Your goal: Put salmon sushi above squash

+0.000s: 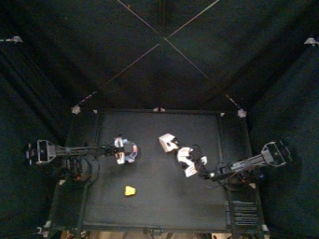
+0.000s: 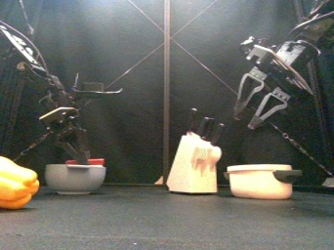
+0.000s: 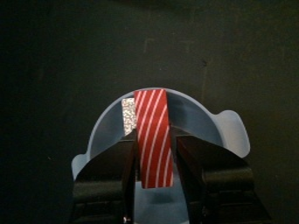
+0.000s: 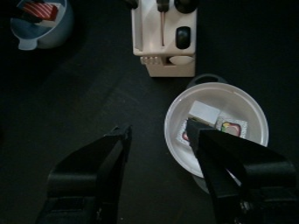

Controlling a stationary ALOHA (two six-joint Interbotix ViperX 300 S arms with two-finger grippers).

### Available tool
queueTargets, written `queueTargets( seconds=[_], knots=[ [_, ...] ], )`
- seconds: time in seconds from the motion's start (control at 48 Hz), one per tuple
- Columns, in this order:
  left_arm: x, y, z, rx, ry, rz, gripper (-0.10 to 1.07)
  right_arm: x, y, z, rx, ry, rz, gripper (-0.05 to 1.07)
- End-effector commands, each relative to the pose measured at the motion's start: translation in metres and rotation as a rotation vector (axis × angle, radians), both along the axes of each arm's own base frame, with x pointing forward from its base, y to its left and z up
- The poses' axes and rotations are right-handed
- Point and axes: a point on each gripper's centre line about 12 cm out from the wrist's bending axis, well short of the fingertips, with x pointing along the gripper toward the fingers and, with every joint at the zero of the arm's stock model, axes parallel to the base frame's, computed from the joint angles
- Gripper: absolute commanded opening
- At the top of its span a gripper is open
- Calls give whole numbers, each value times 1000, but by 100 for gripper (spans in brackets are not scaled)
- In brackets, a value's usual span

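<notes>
The salmon sushi (image 3: 149, 131), white with a red-striped top, sits between the jaws of my left gripper (image 3: 152, 150), which is shut on it inside a pale blue bowl (image 3: 228, 131). In the top view this gripper (image 1: 121, 150) is at the bowl, left of centre. The yellow squash (image 1: 130, 189) lies on the table nearer the front edge; in the front view it (image 2: 14, 183) is at the far left, beside the bowl (image 2: 74, 179). My right gripper (image 4: 163, 133) is open and empty, raised (image 2: 268, 103) over the table's right side.
A white knife block (image 1: 167, 142) with dark handles stands mid-table (image 2: 196, 161). A white pot (image 4: 187, 122) holding small block-like pieces sits to its right (image 2: 261, 181), under my right gripper. Black curtains close in the table.
</notes>
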Motion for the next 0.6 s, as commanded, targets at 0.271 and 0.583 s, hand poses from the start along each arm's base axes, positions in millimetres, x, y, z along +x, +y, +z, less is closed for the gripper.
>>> queueTargets(
  seconds=[0.271,0.583],
  knots=[
    [6,-40,40,30,-152,-147,62,4,1,9,12,-28,-5,87],
    [-3,-94,35,-138,-173,-230,62,4,1,8,12,-25,-5,87]
  ],
)
